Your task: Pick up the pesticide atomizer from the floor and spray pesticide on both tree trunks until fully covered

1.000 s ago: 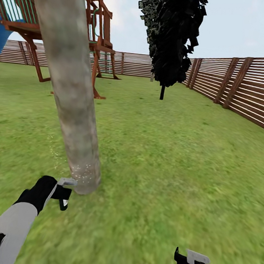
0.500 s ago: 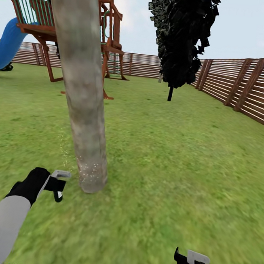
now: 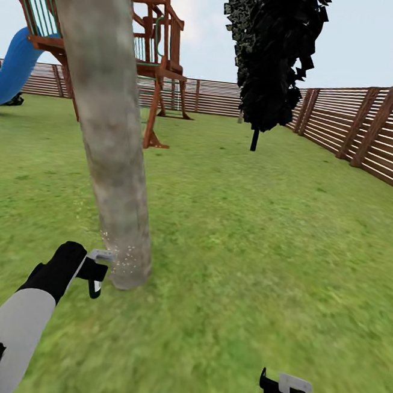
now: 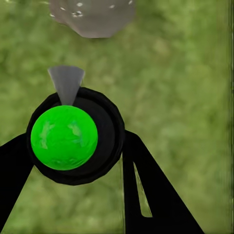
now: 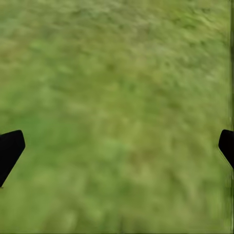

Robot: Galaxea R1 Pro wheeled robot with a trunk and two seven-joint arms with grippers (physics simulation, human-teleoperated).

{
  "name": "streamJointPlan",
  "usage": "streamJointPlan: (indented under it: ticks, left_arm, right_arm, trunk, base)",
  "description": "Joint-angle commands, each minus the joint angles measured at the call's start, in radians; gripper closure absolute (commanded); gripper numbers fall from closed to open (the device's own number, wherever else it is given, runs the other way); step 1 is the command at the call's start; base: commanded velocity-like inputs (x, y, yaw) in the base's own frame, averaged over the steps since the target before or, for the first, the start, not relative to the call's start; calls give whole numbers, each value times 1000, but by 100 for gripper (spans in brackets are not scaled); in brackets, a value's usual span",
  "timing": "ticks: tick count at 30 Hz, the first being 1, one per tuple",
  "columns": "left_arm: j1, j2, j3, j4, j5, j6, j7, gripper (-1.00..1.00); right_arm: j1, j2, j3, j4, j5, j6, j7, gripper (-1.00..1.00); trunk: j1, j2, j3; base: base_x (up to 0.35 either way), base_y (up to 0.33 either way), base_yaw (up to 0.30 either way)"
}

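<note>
Our left gripper point(image 3: 95, 275) pinches the spray bottle point(image 4: 73, 136) at the near foot of the tree trunk point(image 3: 107, 126); the right gripper point(image 3: 285, 392) hangs spread. We judge the bottle light, rigid, slick, best held mid-body.

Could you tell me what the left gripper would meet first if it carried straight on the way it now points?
Most likely the foot of the tree trunk, just beyond the left gripper and its bottle; depth is uncertain.
</note>
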Motion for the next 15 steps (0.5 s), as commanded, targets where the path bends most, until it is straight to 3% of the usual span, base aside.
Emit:
streamJointPlan:
  ticks: [1, 6, 10, 15]
  left_arm:
    - [-1, -1, 3, -1, -11, 3, -10, 100]
    - [-1, -1, 5, -1, -11, 3, -10, 100]
    - [-1, -4, 5, -1, -11, 3, -9, 100]
    - [-1, -4, 6, -1, -11, 3, -9, 100]
  right_arm:
    - [-1, 0, -8, 1, 10, -2, -2, -100]
    - [-1, 0, -8, 1, 10, -2, -2, -100]
    - [-1, 1, -7, 1, 10, -2, -2, -100]
    - [-1, 0, -8, 1, 10, -2, -2, -100]
  trunk:
    - [0, 0, -1]
    - [0, 0, -1]
    - [0, 0, -1]
    - [0, 0, -1]
  base:
    - [-89, -280, 5]
    - [-56, -281, 228]
    - [87, -276, 252]
    - [152, -266, 31]
